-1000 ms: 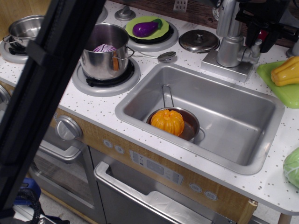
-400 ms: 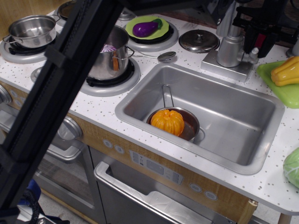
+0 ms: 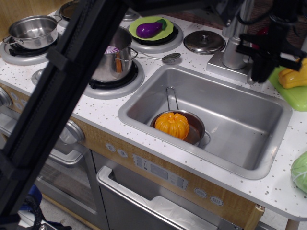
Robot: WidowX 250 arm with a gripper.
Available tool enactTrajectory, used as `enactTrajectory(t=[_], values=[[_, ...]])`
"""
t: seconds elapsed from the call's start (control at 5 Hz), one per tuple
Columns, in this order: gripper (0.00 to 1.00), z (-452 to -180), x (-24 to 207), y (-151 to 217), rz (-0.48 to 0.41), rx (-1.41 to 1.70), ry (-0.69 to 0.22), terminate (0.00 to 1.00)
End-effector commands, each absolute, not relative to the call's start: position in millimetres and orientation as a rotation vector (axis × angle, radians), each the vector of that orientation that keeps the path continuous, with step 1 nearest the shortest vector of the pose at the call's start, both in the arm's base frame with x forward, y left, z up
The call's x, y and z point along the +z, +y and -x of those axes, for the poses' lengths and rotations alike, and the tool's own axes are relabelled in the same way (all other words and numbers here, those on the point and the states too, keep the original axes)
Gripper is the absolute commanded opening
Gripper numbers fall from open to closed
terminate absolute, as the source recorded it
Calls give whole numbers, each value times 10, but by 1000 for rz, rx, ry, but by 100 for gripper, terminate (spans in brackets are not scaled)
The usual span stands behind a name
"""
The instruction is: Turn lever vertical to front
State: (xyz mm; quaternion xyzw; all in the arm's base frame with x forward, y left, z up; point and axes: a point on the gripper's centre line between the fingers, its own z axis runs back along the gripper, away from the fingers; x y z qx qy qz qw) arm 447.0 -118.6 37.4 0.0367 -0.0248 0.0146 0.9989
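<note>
Gripper [image 3: 261,67] right of faucet [image 3: 235,45], covering lever; grip unclear. Next: pull lever frontward.

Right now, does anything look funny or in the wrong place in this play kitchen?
Yes: an orange pumpkin sits in a small pan down inside the sink, not on the stove. Nothing looks spilled or broken.

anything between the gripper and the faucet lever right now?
Nothing visible. The black gripper hangs right of the silver faucet body, directly over where the small grey paddle lever would be, hiding it. The yellow toy pepper lies further right, out of the way.
</note>
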Motion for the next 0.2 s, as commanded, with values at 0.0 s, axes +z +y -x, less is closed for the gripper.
enactTrajectory(t=[0.0], values=[[100, -4551, 910, -1191, -102, 8, -174, 100]])
